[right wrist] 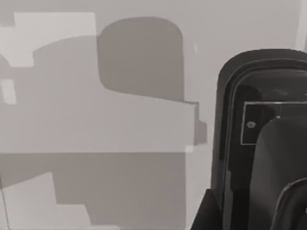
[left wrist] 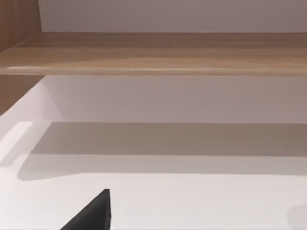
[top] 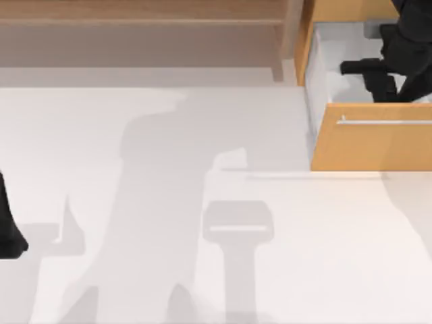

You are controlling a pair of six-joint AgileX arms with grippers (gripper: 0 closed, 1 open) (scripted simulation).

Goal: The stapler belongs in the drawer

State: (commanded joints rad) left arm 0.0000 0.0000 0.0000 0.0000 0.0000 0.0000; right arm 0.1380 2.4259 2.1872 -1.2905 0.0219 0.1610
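The right gripper (top: pixel 386 81) reaches into the open drawer (top: pixel 371 145), jaws pinching the stapler (top: pixel 359 67).

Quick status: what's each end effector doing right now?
Left end effector: parked at the table's left edge, grip cannot be told.
Right end effector: inside the open drawer, on the stapler; grip cannot be told.

A white table (top: pixel 135 202) fills the scene, crossed by soft grey shadows. A long brown wooden shelf (top: pixel 142 13) runs along its 12 o'clock edge, against a pale wall (left wrist: pixel 172 17).
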